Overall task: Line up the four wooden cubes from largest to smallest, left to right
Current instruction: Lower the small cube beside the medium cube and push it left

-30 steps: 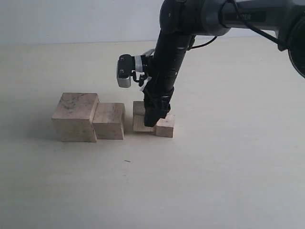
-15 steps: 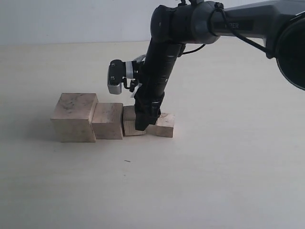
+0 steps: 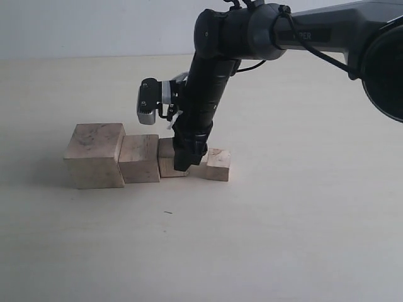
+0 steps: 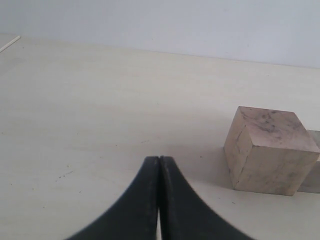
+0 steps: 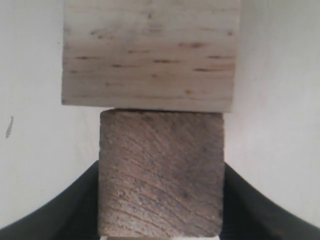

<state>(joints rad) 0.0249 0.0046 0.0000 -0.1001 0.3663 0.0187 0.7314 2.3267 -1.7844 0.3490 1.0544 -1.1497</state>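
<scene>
Four pale wooden cubes sat in a row on the smooth, cream-coloured desk [image 3: 283, 239]. Off to the left, the left claw [image 4: 159, 165] hung well above bare desk, its two black, curved fingers pressed tip to tip with nothing between them. Near it stood the largest cube [image 3: 94, 154], a square-edged block with grey mottling on its top face and faint grain down its sides.

Touching its right side was the second cube [image 3: 140, 158], lighter and cleaner, its grain dotted with short dark flecks. The third cube [image 3: 166, 157] came next, butted up against the second. It rested on the desk, and its top face showed coarse, curving grain in a browner, shaded tone.

The right claw [image 3: 182, 162] was clenched on this third cube, one dark finger on either side. It came down from a black arm [image 3: 214, 75] that leaned in from the upper right.

The smallest cube [image 3: 218, 165] stood by itself at the right end. A strip of bare desk lay between it and the third cube, and nothing touched it.
</scene>
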